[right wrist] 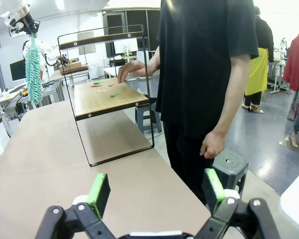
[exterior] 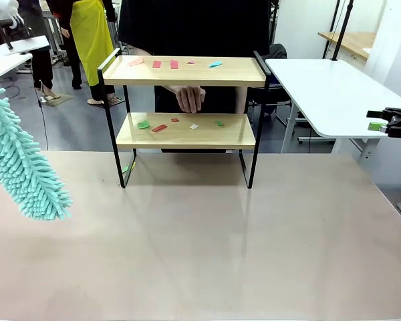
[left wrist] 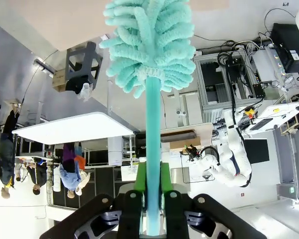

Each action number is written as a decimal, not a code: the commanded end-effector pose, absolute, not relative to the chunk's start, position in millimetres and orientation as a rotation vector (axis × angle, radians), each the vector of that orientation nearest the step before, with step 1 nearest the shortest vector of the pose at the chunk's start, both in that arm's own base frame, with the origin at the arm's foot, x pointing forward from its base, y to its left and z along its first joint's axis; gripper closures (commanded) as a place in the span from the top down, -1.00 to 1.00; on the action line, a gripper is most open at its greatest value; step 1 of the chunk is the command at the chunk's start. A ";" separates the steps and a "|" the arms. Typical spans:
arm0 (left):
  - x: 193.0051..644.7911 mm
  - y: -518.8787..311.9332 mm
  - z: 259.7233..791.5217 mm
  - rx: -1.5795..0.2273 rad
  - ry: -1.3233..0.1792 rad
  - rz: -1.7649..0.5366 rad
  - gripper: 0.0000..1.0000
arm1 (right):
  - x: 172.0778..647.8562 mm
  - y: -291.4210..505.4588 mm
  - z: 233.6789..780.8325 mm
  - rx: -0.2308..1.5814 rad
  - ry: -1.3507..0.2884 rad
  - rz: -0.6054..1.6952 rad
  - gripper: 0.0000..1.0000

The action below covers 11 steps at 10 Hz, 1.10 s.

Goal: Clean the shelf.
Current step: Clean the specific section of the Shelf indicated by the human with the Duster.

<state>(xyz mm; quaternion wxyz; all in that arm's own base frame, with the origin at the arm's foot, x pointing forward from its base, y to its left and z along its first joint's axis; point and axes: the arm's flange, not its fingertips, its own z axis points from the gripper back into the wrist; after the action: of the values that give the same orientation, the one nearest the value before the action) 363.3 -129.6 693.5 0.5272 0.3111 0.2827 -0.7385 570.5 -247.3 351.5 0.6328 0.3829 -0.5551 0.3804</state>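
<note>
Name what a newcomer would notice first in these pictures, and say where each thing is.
The fluffy teal duster at the left of the front view, its handle clamped in the left end effector. Next, the two-tier shelf at the far middle, coloured scraps littering both boards, a person's hand reaching in above the lower board.

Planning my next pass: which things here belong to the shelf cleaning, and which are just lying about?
Job: two-tier wooden shelf with black frame; fluffy turquoise duster in shut left pincer; coloured scraps on both boards.
Lying about: white side table; dark round stool; open right pincer.
</note>
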 end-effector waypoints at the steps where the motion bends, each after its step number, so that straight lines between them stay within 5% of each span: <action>1: 364.1 -125.6 696.5 0.751 0.662 -1.760 -0.74 | 571.4 -245.6 354.5 0.875 -1.274 0.875 1.00; 11: 364.1 -125.6 696.5 0.751 0.662 -1.760 -0.74 | 571.4 -245.6 354.5 0.875 -1.274 0.875 1.00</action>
<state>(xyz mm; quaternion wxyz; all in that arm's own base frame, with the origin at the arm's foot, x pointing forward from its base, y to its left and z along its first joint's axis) 363.3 -129.6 693.5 0.5272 0.3111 0.2827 -0.7385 570.5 -247.3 351.5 0.6328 0.3829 -0.5551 0.3804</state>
